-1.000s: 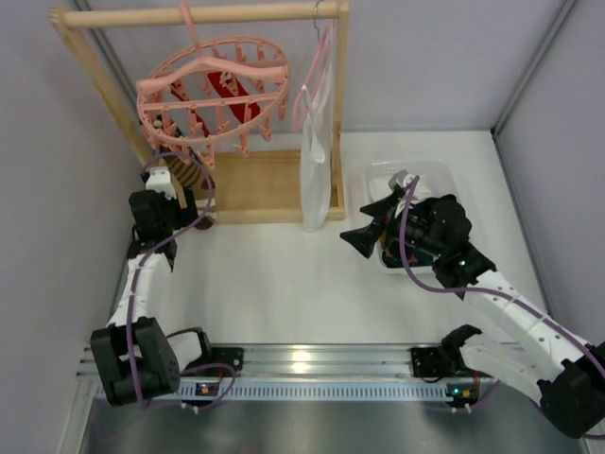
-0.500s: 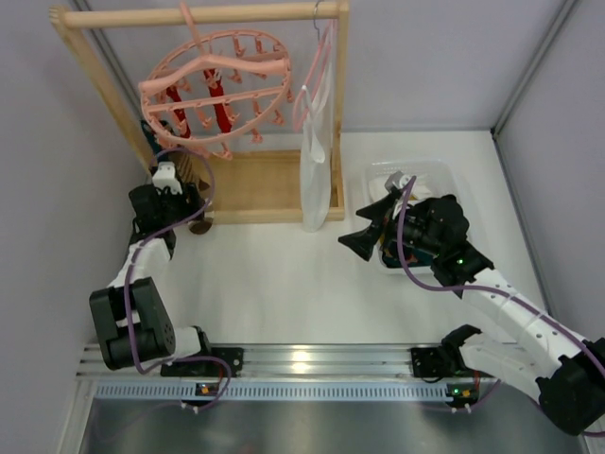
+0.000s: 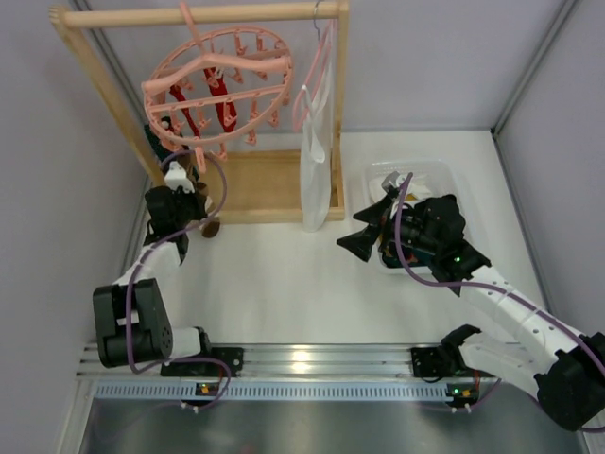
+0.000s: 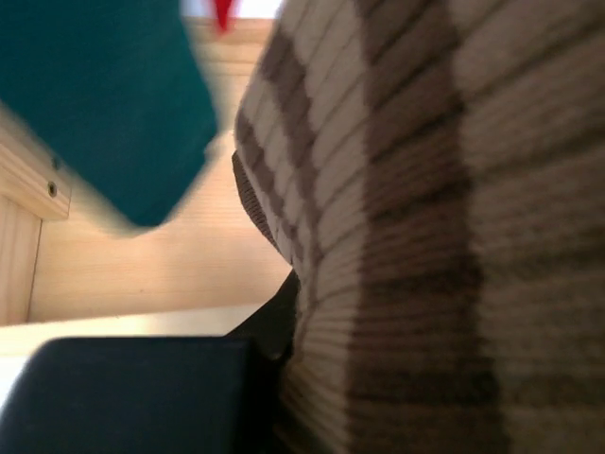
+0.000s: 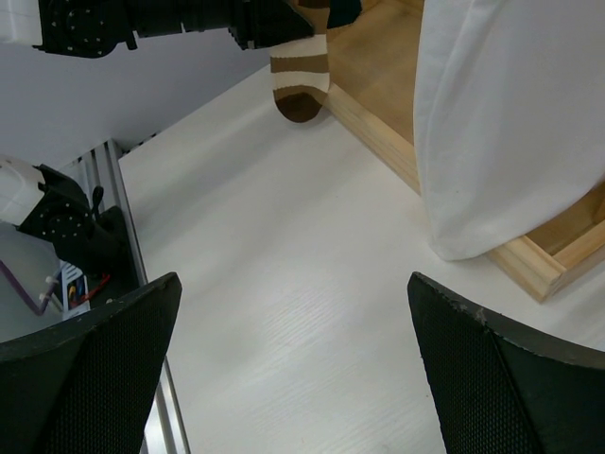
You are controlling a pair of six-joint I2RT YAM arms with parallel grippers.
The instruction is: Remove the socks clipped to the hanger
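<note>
Grip check: left claw (image 3: 182, 182) was clamped on the striped sock (image 4: 425, 236), with cream-and-brown rib pressed against its lower finger. The sock's toe hung below the claw at the front edge of the frame base (image 3: 255, 184); couldn't tell if it touched. Teal sock (image 4: 104, 104) hung just beside the claw, up and left in the wrist view, apparently outside the grip. Above the claw the hanger (image 3: 217, 76) sat tilted on the rail (image 3: 198, 14). Red socks (image 3: 225, 104) were clipped further in, apart from the claw. The peg holding the striped sock was hidden.

My read: the step was popping the striped sock off its peg.
- Pull had to go straight down along the sock. The ring hung from one hook, so a sideways drag would likely swing it rather than release the clip.
- A short firm tug looked better than a slow haul.
- Risk was the teal sock snagging alongside.
- If fabric slipped, re-grip higher, nearer the peg.

Right claw (image 3: 364, 227) had its fingers wide apart and empty. It was well right of the left claw, past the white cloth (image 3: 315, 180), over the tabletop (image 3: 284, 284) by the bin (image 3: 425, 170). It could have steadied the ring.
</note>
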